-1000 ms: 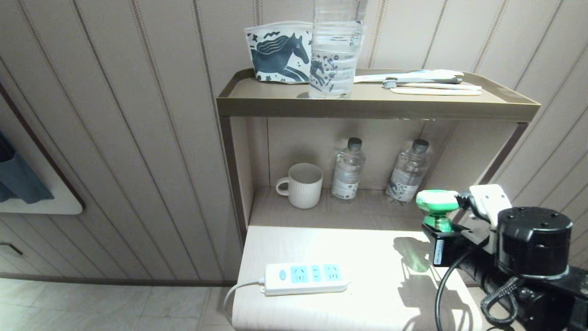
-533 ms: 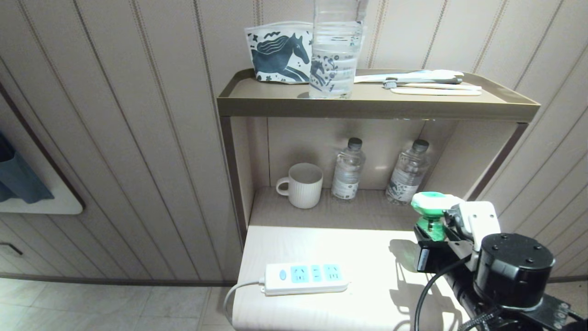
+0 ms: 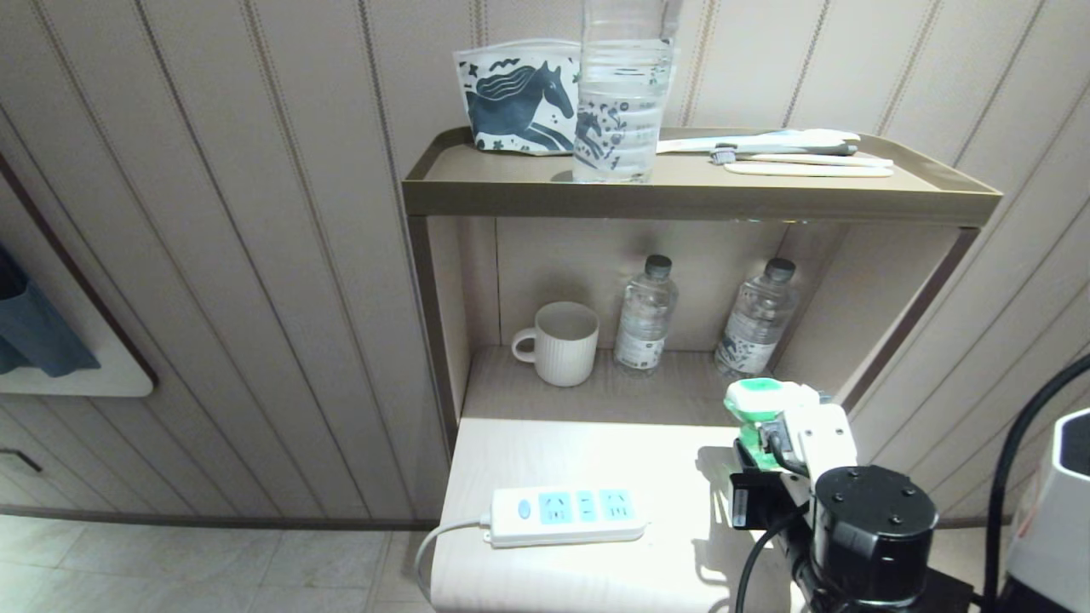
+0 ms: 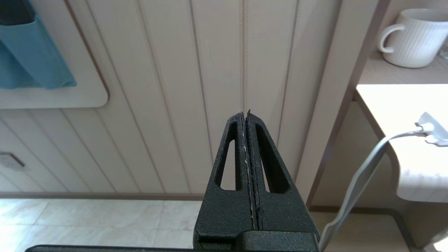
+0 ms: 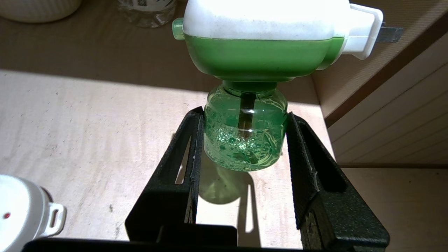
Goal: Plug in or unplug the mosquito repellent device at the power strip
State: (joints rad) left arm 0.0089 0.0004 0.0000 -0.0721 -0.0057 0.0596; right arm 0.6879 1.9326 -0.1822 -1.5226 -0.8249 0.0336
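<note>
You see the mosquito repellent device point(image 3: 760, 409) upright at the lower right of the head view, above the desk point(image 3: 596, 451), its green bottle clamped between the jaws of the right gripper point(image 5: 245, 140). The power strip point(image 3: 566, 515) lies well apart from it, lower centre, sockets bare. Your left gripper point(image 4: 247, 115) hangs beside the desk facing the wall panels, jaws pressed together and empty.

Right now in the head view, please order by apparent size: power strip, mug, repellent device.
1. power strip
2. mug
3. repellent device, partly hidden by the right gripper and nearer the camera, so this place is unsure.
</note>
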